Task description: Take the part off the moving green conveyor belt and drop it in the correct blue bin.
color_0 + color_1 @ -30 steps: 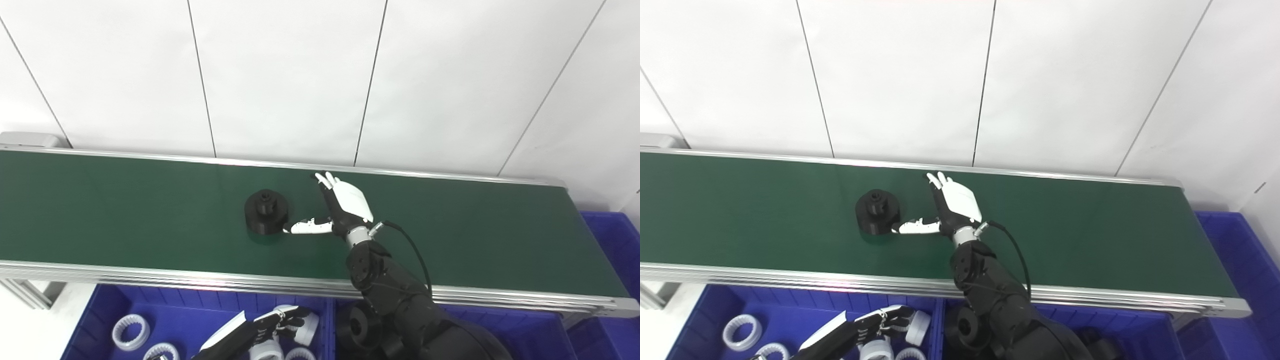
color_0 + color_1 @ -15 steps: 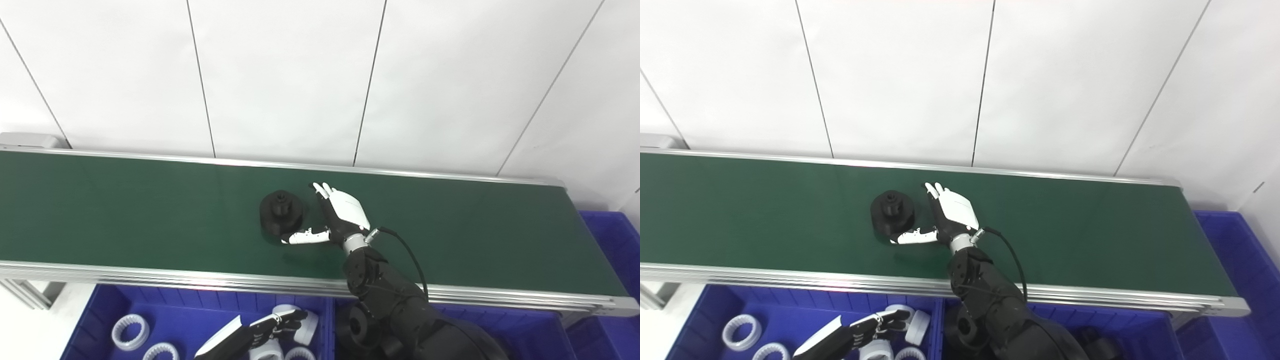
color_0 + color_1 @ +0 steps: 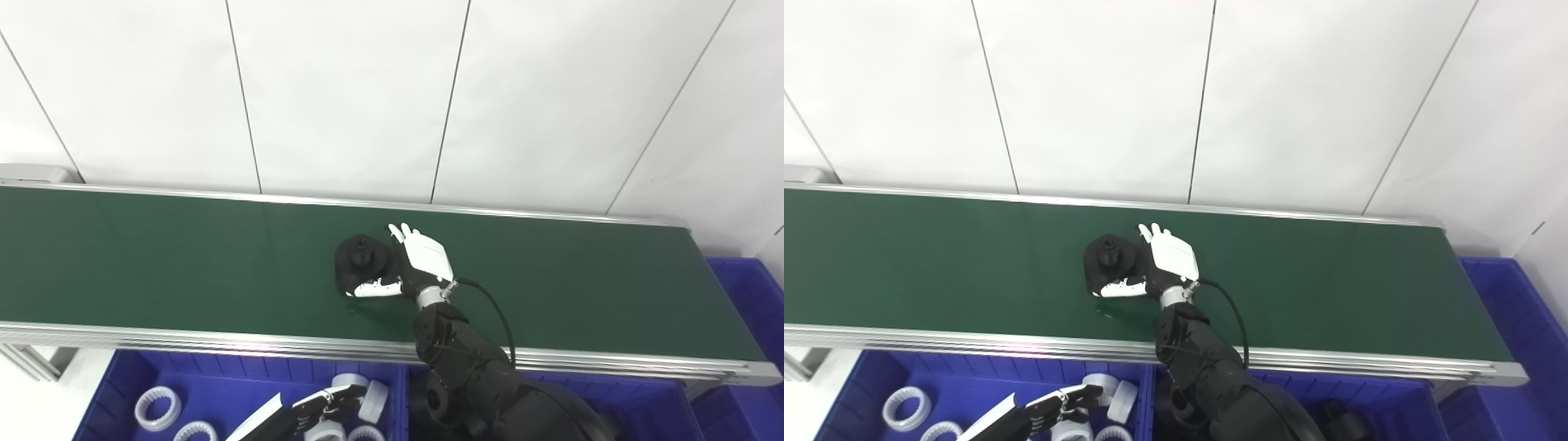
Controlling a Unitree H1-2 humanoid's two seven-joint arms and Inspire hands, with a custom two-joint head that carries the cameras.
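A black round part [image 3: 360, 262] with a raised hub lies on the green conveyor belt [image 3: 153, 257], near its middle. My right hand [image 3: 416, 266] is open and cupped around the part's right side. Its thumb lies along the part's near edge and its fingers [image 3: 399, 233] stand at the far right edge. My left hand [image 3: 306, 413] hangs low over the left blue bin [image 3: 202, 392], fingers loosely bent, holding nothing.
The left bin holds several white rings [image 3: 158, 407]. A second blue bin [image 3: 643, 410] to its right holds black parts [image 3: 432, 401], mostly hidden by my right arm. Another blue bin [image 3: 753, 300] stands past the belt's right end. A white panelled wall rises behind.
The black part has ridden right along the belt into my right hand, which now cups it. My left hand has sunk lower over the left bin.
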